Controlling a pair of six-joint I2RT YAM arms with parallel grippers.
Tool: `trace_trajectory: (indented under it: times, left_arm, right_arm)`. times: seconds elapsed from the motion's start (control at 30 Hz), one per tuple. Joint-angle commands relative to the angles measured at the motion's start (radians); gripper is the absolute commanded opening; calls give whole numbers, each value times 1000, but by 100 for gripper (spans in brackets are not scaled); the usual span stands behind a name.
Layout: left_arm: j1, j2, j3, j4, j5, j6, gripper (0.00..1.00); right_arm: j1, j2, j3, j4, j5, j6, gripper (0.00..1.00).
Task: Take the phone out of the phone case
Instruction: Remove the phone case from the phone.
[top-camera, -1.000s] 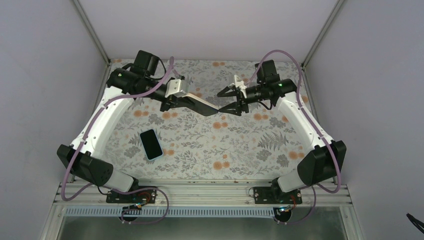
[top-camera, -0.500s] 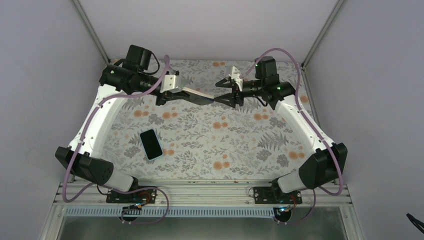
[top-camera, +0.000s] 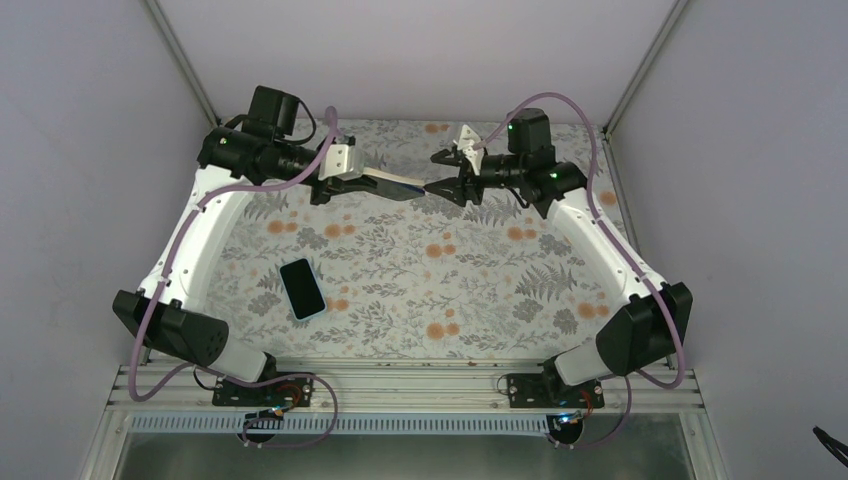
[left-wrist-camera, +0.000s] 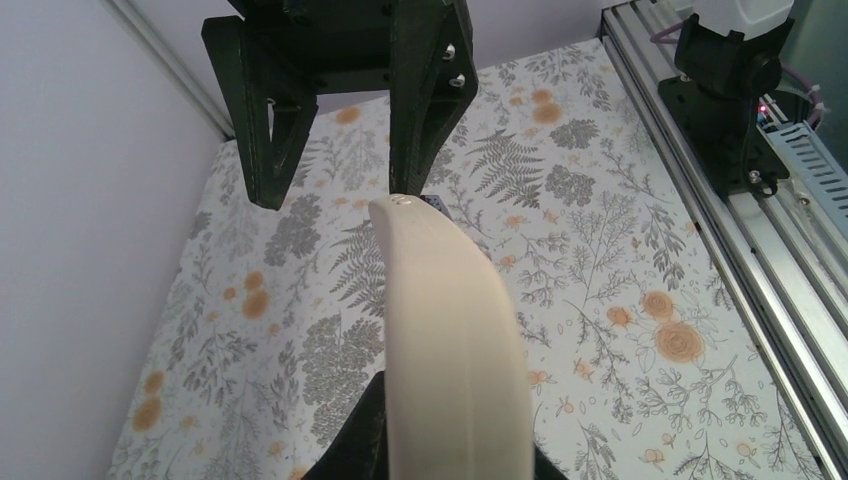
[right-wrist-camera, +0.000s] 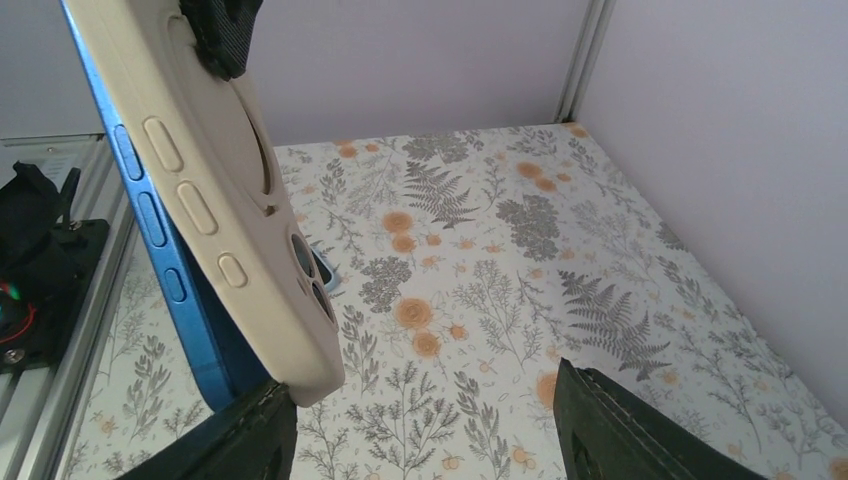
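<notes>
The beige phone case (top-camera: 392, 186) is in the air at the back of the table, and my left gripper (top-camera: 340, 186) is shut on it. A phone with a bright blue edge (right-wrist-camera: 165, 270) sits inside the case (right-wrist-camera: 225, 200). In the left wrist view the case (left-wrist-camera: 450, 340) points at my right gripper (left-wrist-camera: 335, 185). My right gripper (top-camera: 434, 188) is open, and the case's camera corner lies against its left finger (right-wrist-camera: 245, 435). The phone (top-camera: 302, 288), black screen with a pale light-blue rim, lies flat on the table near the left arm.
The floral table cover (top-camera: 470, 290) spans the workspace. Grey walls close the back and sides. An aluminium rail (top-camera: 400, 385) with both arm bases runs along the near edge.
Both grippers moved toward the back of the table. The left one carried the case up and turned it more edge-on. The right gripper stayed at the case's free end.
</notes>
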Motion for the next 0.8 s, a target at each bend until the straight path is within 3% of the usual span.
trace_trajectory:
  times: [0.0, 0.2, 0.47, 0.77]
  left_arm:
    - [-65, -36, -10, -192, 428, 56, 2]
    - [-59, -25, -5, -192, 479, 52, 2]
    - [-25, 23, 42, -191, 494, 83, 2]
    - [-11, 70, 98, -165, 505, 58, 2]
  right_arm:
    - [-17, 49, 50, 247, 263, 43, 66]
    - [-2, 68, 56, 266, 275, 42, 66]
    - [81, 107, 124, 115, 21, -22, 70]
    - [223, 101, 123, 186, 170, 52, 69]
